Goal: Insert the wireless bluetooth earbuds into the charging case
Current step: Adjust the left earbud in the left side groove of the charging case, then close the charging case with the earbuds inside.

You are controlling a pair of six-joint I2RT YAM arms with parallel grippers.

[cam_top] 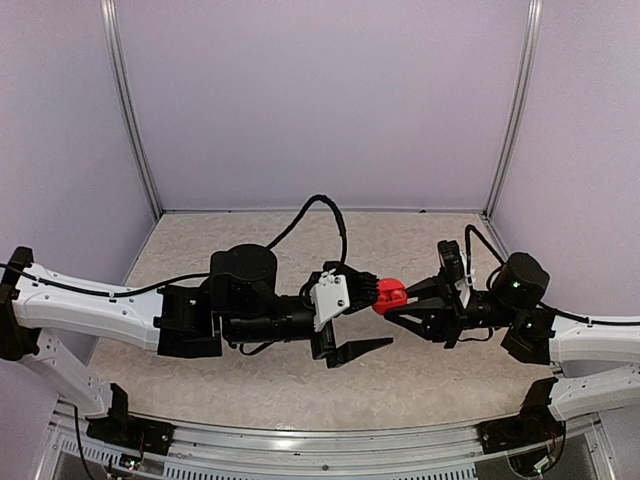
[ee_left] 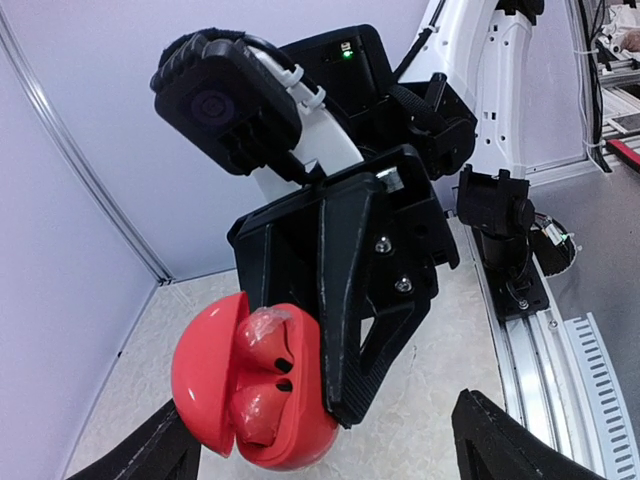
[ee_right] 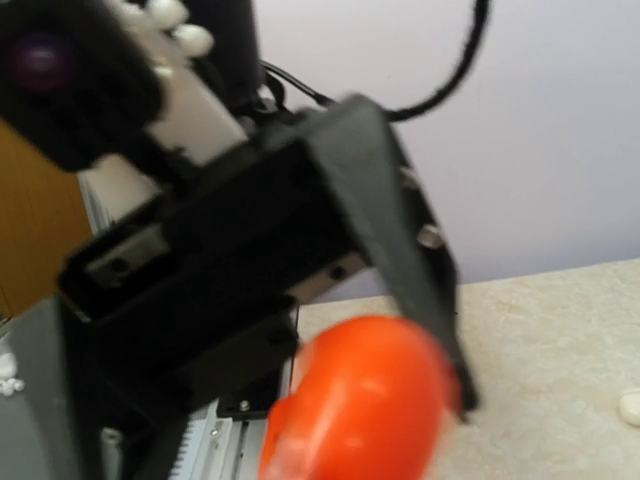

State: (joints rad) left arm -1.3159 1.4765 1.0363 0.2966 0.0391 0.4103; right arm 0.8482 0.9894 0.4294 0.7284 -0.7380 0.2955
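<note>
The red charging case (ee_left: 300, 440) hangs above the table with its lid (ee_left: 200, 370) swung open to the left. Two red earbuds (ee_left: 262, 340) sit side by side in its wells, the lower one (ee_left: 255, 410) just beneath the first. My right gripper (cam_top: 400, 304) is shut on the case, and one of its black fingers (ee_left: 350, 330) crosses the case's right side. My left gripper (ee_left: 320, 435) stands open, its fingers either side of the case with nothing held. The case (ee_right: 350, 410) is a blurred red blob low in the right wrist view.
The left gripper's black body (ee_right: 230, 250) fills much of the right wrist view. A small white thing (ee_right: 630, 405) lies on the speckled tabletop (cam_top: 250, 380). The metal rail (ee_left: 560, 370) runs along the table's near edge, and lilac walls (cam_top: 320, 100) enclose the back and sides.
</note>
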